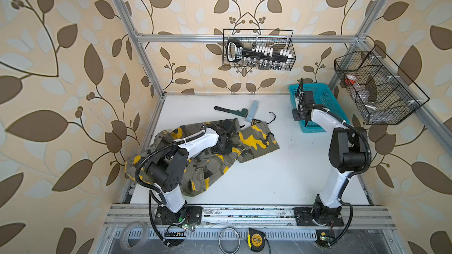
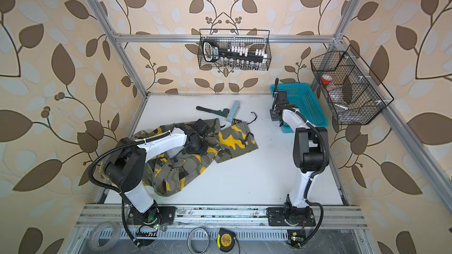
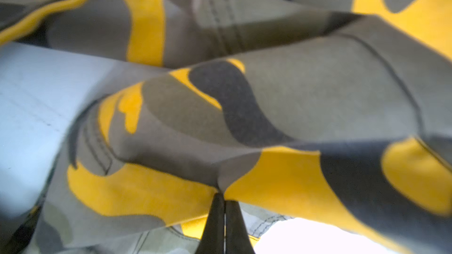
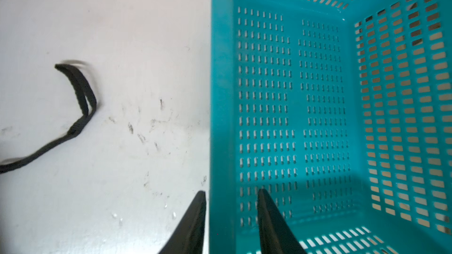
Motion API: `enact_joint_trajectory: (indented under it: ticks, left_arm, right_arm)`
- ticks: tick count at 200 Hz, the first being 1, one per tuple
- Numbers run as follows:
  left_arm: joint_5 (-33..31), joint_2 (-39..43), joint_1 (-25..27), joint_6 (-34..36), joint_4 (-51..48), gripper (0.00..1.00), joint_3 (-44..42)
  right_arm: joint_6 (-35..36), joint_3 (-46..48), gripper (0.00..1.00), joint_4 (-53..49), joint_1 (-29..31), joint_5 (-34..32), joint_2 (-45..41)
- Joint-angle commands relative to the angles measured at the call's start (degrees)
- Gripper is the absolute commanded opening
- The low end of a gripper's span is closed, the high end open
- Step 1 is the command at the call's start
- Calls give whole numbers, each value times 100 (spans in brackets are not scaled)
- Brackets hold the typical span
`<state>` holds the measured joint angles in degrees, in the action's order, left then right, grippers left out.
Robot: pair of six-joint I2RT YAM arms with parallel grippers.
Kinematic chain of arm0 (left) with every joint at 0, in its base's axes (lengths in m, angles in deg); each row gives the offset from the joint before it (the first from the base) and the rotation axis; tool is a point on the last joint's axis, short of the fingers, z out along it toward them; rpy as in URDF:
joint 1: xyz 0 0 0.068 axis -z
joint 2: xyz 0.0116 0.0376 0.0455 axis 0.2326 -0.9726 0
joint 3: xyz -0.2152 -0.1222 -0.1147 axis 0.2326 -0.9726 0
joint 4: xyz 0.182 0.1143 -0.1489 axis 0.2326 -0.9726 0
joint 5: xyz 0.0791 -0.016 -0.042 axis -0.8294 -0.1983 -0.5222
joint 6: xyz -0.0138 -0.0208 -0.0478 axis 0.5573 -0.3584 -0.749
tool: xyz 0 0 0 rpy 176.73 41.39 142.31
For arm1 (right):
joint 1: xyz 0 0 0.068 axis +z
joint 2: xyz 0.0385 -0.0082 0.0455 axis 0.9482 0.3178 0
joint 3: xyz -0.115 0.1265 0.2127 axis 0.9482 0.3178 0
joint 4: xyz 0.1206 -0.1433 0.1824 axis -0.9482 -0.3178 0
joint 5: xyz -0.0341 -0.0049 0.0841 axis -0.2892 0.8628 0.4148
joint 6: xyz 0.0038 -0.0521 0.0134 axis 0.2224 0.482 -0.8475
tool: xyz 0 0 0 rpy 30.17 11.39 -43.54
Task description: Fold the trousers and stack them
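The left hand [image 3: 223, 195] is pinching a fold of the trousers [image 3: 305, 94], its fingers pressed together on the cloth. The trousers are lying crumpled across the left half of the desk [image 1: 281, 174] (one leg reaching toward the middle). The right hand [image 4: 231, 193] is hovering spread, straddling one wall of the turquoise basket [image 4: 220, 69].

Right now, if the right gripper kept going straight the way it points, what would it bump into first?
Probably the rim of the turquoise basket: the right gripper hangs open with that side wall lined up between its fingers. How far off, I cannot tell.
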<state>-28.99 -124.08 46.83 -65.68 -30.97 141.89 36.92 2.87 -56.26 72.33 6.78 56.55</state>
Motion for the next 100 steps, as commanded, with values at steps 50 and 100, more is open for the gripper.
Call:
enact_joint_trajectory:
  ticks: [50,100]
  left_arm:
    - [-1002,1492,-214,252,-1425,77,516]
    - [-1983,2508,-2100,-184,-1707,99,-78]
  right_arm:
    - [-512,837,74,104,681,988,-1702]
    - [-2256,2129,100,819,2117,1610,-2417]
